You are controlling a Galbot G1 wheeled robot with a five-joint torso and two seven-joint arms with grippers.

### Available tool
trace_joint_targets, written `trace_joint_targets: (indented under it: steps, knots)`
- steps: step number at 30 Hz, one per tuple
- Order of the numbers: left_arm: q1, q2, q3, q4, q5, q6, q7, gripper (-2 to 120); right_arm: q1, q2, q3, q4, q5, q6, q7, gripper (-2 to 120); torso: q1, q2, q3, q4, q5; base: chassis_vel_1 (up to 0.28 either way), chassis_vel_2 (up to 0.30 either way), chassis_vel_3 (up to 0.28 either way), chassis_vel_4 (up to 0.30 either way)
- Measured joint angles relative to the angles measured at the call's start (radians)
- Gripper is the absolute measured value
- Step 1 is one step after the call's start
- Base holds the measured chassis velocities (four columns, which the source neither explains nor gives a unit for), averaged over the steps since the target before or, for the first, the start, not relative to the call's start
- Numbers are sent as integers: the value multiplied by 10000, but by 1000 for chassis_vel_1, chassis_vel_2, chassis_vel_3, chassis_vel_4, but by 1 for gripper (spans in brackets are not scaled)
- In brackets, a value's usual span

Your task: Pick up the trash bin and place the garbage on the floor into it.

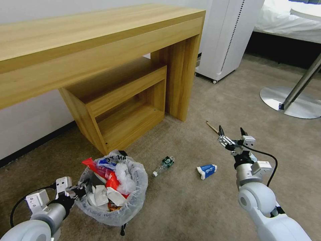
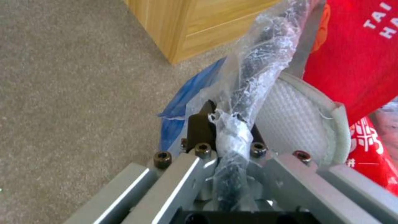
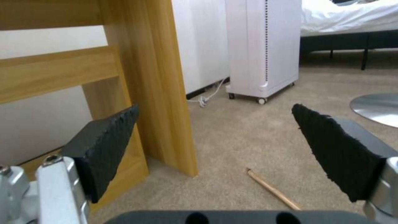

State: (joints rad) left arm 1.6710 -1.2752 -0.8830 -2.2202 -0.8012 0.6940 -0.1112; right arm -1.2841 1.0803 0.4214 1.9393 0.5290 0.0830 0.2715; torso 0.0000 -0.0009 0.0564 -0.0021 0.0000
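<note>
The trash bin [image 1: 133, 204], black with a crinkly translucent liner, is at my lower left, stuffed with a red plastic bag [image 1: 112, 180], white slippers [image 1: 100, 195] and wrappers. My left gripper [image 1: 81, 191] is shut on its rim; the left wrist view shows the gripper [image 2: 228, 124] pinching rim and liner beside a slipper [image 2: 294, 118] and the red bag [image 2: 356, 62]. On the floor [image 1: 187, 207] lie a small bottle [image 1: 164, 165], a blue-white carton [image 1: 206, 170] and a wooden stick [image 1: 211, 126]. My right gripper [image 1: 231, 132] hangs open high above the floor, holding nothing [image 3: 215, 108].
A wooden desk [image 1: 100, 43] with a low shelf unit [image 1: 120, 110] stands behind the bin. A white wheeled appliance [image 1: 227, 36] is at the back. A round metal base with a slanted pole [image 1: 291, 100] is at the right, and a bed [image 1: 287, 20] lies beyond.
</note>
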Motion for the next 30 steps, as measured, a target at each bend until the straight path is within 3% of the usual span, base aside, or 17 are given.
trace_joint_targets:
  steps: [9, 30]
  knots:
    - [-53, -132, 16, 63, 10, -60, -18, 1, -72, -46, 9, 50, -9, 19, 82, 100, 1, -1, 3, 0, 0, -47, 49, 53, -54]
    - [-22, -287, 3, -39, 22, -86, -16, 1, -118, -84, -1, 100, 2, 35, 123, 98, 0, 0, 0, 0, 0, -6, 4, 6, -5]
